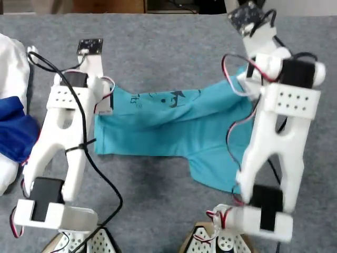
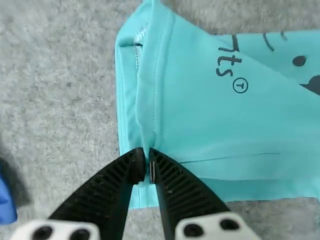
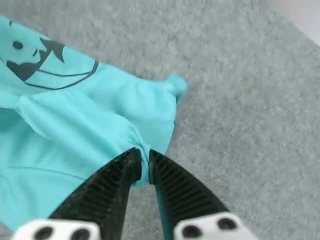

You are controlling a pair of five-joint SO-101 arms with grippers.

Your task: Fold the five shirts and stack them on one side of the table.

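Grey felt-like table covering [image 1: 174,47] underlies whole scene, flat, faintly mottled. Beyond its far edge at 11 o'clock: brown wooden panel [image 1: 108,5]. Just beside panel, toward 12 o'clock: dark shadowed gap [image 1: 184,5]. At 1 o'clock past far edge: pale flat surface [image 1: 310,6].

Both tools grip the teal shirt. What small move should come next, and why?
Probably lift both ends slightly and draw them together toward the arm bases. The left tool and right tool are each shut on a fold at opposite ends of the shirt, whose near part lies flat on the table, so the fold could be laid over it.
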